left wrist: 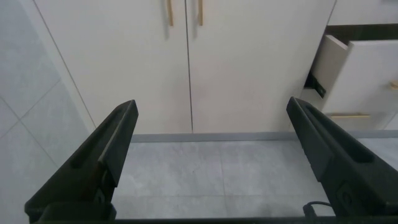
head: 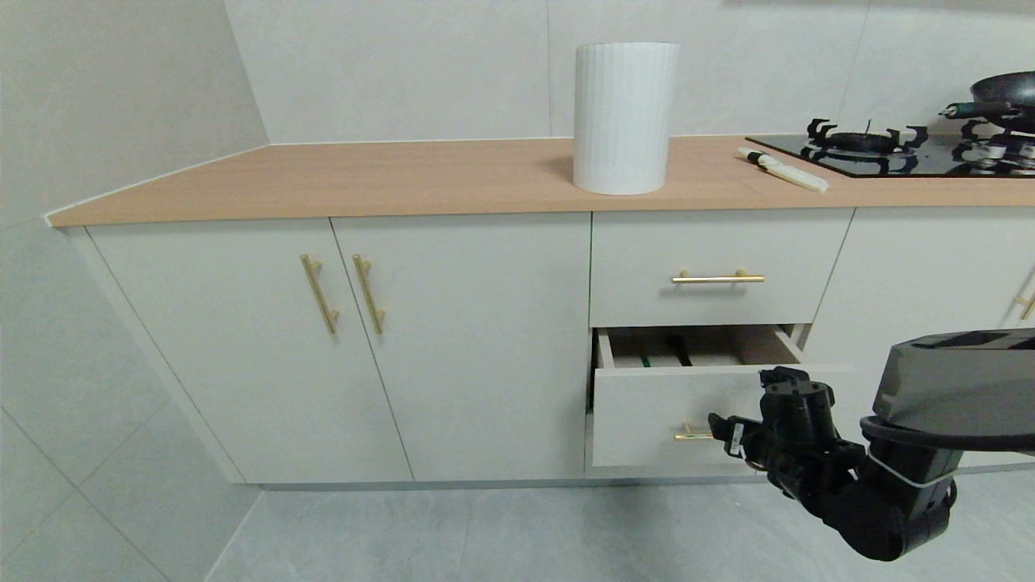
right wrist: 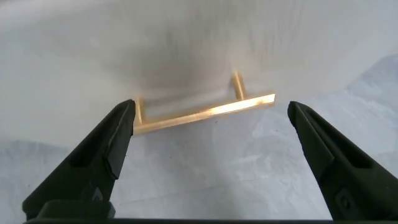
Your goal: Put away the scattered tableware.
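Right gripper (right wrist: 209, 111) sits closest, low at the right of the head view. Its two black fingers are spread wide and hold nothing, one on either side of the brass handle (right wrist: 205, 115) of the lower drawer (head: 671, 404). They are near the bar, but I cannot tell whether they touch it. That drawer stands part-way open at lower centre-right, with dark items (head: 663, 354) inside, too shadowed to name.

The scattered piece is a pale utensil (head: 783, 169) with a dark band near one end. It lies flat on the wooden countertop (head: 364, 174) at upper right, just beside the near corner of the black hob (head: 873, 158). I judge it light, stiff and smooth. It is slim enough to pinch across its width, best around the banded end or the middle. Because it lies flush on the wood, it could skid or swivel as the fingers close.

A tall white ribbed container (head: 624, 117) stands on the counter at upper centre, well apart from the utensil. A dark pan (head: 1011, 85) rests on the hob at the far upper right.

Left gripper (left wrist: 211, 109) hangs spread and empty above the grey floor tiles (head: 485, 533), facing the double cabinet doors (head: 453, 339). Pale tiled walls close the corner at upper left.
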You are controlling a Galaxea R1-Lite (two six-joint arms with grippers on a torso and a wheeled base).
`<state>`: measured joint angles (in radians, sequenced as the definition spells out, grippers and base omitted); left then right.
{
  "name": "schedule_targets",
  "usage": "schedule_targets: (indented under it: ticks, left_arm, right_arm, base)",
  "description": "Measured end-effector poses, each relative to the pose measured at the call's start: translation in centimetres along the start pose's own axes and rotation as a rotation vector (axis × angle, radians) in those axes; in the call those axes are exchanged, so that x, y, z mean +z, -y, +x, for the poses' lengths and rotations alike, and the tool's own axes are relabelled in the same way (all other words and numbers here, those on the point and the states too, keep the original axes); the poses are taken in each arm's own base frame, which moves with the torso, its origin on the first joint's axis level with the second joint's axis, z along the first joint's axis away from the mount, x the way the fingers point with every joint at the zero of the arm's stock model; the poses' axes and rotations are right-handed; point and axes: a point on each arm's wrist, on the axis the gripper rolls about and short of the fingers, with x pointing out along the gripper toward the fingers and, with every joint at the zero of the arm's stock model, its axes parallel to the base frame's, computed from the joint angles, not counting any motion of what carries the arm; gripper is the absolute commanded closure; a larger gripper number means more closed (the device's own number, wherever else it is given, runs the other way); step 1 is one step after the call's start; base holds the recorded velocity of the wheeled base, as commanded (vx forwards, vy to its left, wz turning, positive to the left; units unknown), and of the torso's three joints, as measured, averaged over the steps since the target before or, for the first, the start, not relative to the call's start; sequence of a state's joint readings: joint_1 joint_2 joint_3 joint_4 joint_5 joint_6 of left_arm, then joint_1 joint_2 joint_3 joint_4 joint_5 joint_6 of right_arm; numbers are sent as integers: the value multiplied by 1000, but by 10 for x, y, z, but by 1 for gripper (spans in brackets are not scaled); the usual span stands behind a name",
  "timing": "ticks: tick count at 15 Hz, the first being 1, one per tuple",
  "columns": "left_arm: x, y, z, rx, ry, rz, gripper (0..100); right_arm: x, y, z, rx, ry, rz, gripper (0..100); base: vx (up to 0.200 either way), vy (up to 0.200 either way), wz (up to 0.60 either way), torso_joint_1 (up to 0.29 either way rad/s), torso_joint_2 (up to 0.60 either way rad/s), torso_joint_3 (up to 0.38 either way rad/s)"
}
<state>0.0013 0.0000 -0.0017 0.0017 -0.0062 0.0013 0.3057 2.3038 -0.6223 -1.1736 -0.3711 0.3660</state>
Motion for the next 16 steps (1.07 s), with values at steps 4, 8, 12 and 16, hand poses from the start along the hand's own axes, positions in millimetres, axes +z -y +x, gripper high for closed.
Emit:
schedule_targets:
  ticks: [4, 8, 12, 16]
  left_arm:
    - [0, 0, 0, 0, 0, 0, 0]
    - [0, 0, 0, 0, 0, 0, 0]
    - [0, 0, 0, 0, 0, 0, 0]
    - [0, 0, 0, 0, 0, 0, 0]
  right_arm:
    - [-4, 3, 21, -17, 10, 12, 0]
    - [6, 5, 37, -21, 49, 38, 0]
    - [15, 9, 51, -29, 82, 61, 0]
    - [25, 15, 63, -22, 120, 92, 0]
  base:
    - [0, 0, 0, 0, 0, 0]
    - [0, 0, 0, 0, 0, 0]
    - [0, 0, 0, 0, 0, 0]
    - [0, 0, 0, 0, 0, 0]
